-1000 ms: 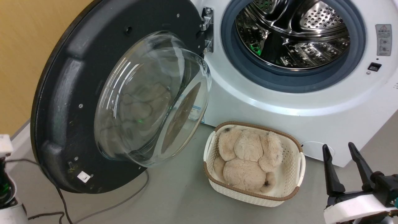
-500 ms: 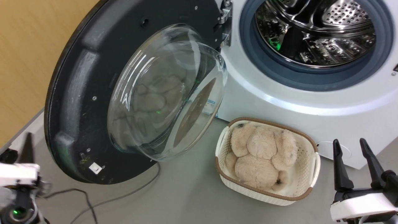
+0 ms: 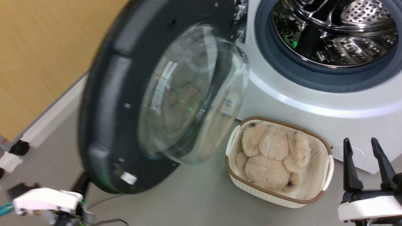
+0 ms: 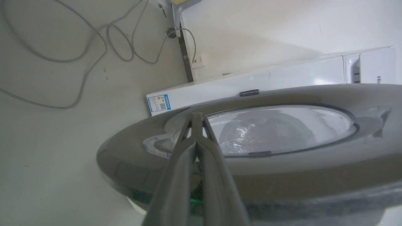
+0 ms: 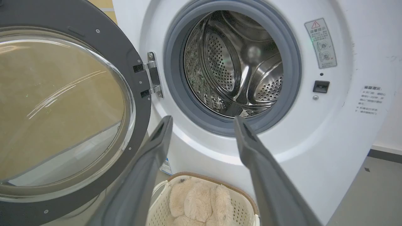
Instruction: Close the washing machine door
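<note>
**Position.** The washing machine door (image 3: 125,94) stands open, hung on one hinge (image 5: 152,78) at the left of the drum opening. Its matte inner face and glass bowl face the room. The washing machine (image 3: 314,103) shows one steel drum (image 5: 238,62) ringed by one grey gasket (image 5: 176,78).

**Hands.**
- The left hand (image 4: 196,117) has both fingers pressed together, holding nothing. Its tips lie over the glossy outer rim of the door beside the window; contact cannot be confirmed.
- The right hand (image 3: 362,144) has its two fingers apart and empty. It hovers well above the floor, to the right of the basket (image 3: 326,163).

**Labels.**
- One warning sticker (image 5: 320,42) with a red triangle is at the upper right of the opening. Its text is too small to read.
- One latch socket (image 5: 321,86) sits below the warning sticker.
- One block of grey print (image 5: 370,100) lies further right and is unreadable.
- One blue-and-white label (image 4: 159,103) with a QR code is at the lower corner of the front panel.
- One small white sticker (image 3: 128,178) is on the door's inner face.

**Other items.** The one white wicker basket has a brown rim, rests on the floor in front of the machine, and holds one beige plush toy (image 3: 273,153). Grey cables (image 4: 94,53) loop across the floor.
</note>
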